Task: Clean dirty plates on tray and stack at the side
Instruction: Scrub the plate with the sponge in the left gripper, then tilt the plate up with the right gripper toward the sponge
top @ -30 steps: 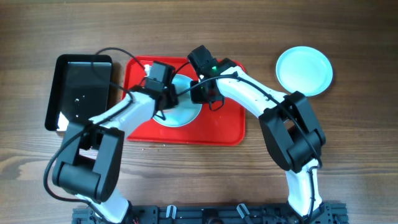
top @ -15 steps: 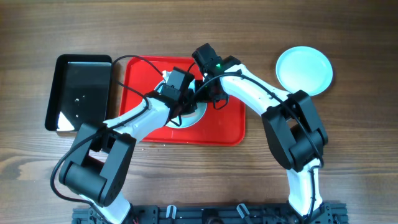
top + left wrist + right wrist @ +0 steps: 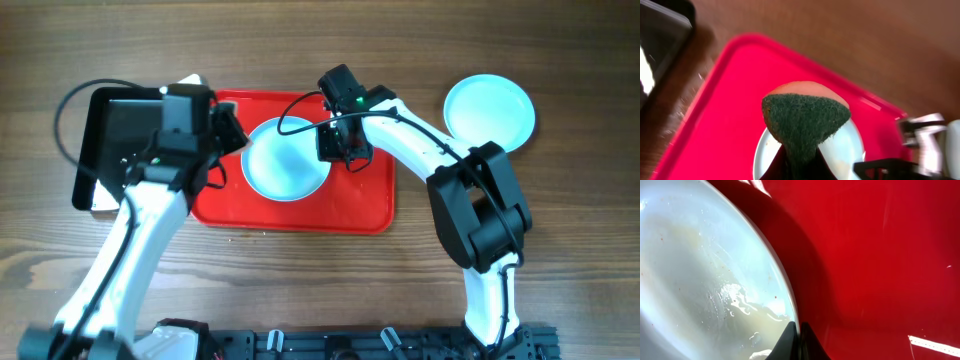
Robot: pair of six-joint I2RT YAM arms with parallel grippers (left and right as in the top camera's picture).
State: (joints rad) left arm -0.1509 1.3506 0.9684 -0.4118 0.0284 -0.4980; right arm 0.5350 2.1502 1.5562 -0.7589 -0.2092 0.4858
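Observation:
A pale plate [image 3: 283, 158] lies on the red tray [image 3: 360, 205]. It also shows in the right wrist view [image 3: 705, 270], wet and streaked. My right gripper [image 3: 330, 150] is shut on the plate's right rim [image 3: 796, 330]. My left gripper [image 3: 222, 130] is over the tray's left part, shut on a sponge [image 3: 805, 117] with a dark green scrub face and an orange back. In the left wrist view the plate [image 3: 842, 150] lies below the sponge with a faint brown smear. A second, clean-looking plate [image 3: 489, 113] lies on the table at the right.
A black tray [image 3: 130, 150] sits left of the red tray, with something white in its front left corner. The rest is wooden table top [image 3: 560, 250]. The arm bases stand at the front edge.
My left arm has pulled the sponge off the plate and moved left, toward the black tray. The plate now lies uncovered. My right gripper has stayed on the plate's rim.

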